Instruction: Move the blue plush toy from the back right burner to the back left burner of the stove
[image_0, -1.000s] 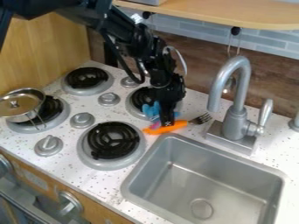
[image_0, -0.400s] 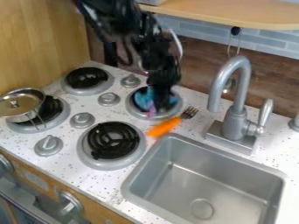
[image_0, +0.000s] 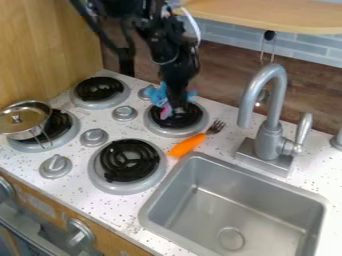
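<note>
Item: tool (image_0: 178, 108), moved left and farther back from beside the fork's handle to over the far right burner (image_0: 172, 132). Item: blue-and-pink toy (image_0: 157, 95), carried there with it, raised. Item: orange-handled fork (image_0: 188, 145), turned on the bench (image_0: 220, 146), tines swung left and farther back.

The sink (image_0: 230, 200) is of smooth metal with a soft shine. The tap (image_0: 270, 112) looks of dull grey metal. The counter (image_0: 127, 210) is smooth, with dark speckles. The fork (image_0: 197, 139) has a smooth plastic handle and metal prongs. The pot (image_0: 27, 120) is of shiny metal.
</note>
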